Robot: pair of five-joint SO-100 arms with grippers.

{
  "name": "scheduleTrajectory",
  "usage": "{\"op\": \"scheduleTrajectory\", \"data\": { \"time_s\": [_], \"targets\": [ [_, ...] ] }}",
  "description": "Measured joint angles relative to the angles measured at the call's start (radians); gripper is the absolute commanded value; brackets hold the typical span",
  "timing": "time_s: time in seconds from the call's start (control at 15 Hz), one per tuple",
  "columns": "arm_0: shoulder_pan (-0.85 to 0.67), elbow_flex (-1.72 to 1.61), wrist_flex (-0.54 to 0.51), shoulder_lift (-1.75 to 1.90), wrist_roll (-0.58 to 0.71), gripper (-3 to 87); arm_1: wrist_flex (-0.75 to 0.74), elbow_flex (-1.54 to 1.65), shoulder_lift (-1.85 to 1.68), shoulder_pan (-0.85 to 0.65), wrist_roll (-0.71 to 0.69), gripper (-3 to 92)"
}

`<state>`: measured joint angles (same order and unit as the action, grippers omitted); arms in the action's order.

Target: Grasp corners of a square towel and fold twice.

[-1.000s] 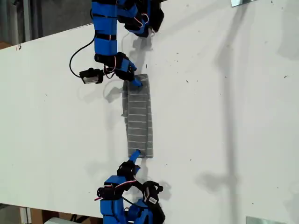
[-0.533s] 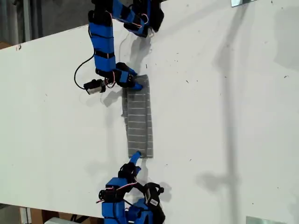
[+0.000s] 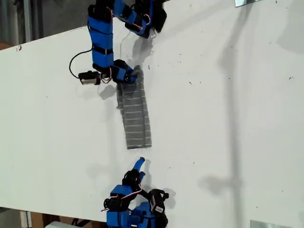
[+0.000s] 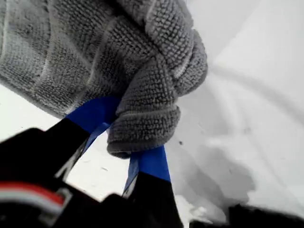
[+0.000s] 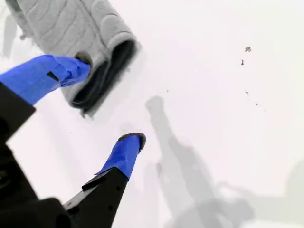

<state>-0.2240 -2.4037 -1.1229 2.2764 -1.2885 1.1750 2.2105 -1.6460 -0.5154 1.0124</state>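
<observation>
Exterior view: folded towel (image 3: 134,114) lay as narrow strip, upper centre of desk (image 3: 228,118). My first gripper (image 4: 124,156) fingers pinched bunched end; my second gripper (image 5: 102,104) fingers spread, empty. Risk: one-ended pull could drag and skew folds.

The table (image 3: 228,118) is viewed from high overhead in the exterior view. The towel (image 4: 118,61) is seen pressed close between the first wrist view's jaws (filling the view's upper left). It (image 5: 80,33) is also shared by the second wrist view, lying just ahead of that pincer.
</observation>
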Motion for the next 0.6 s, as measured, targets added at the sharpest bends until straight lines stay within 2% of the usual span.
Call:
{"op": "scheduleTrajectory", "data": {
  "time_s": [0.13,0.33,0.6],
  "targets": [
    [0.000,-0.018,0.028,0.000,-0.002,27.2,0.084,0.078,-0.262,0.000,0.071,-0.1],
    [-0.049,-0.092,0.061,0.000,0.000,26.4,0.285,0.081,-0.627,0.058,0.229,-0.1],
    [-0.187,-0.213,0.107,-0.028,-0.015,26.1,0.377,0.008,-0.788,0.100,0.252,-0.1]
  ]
}}
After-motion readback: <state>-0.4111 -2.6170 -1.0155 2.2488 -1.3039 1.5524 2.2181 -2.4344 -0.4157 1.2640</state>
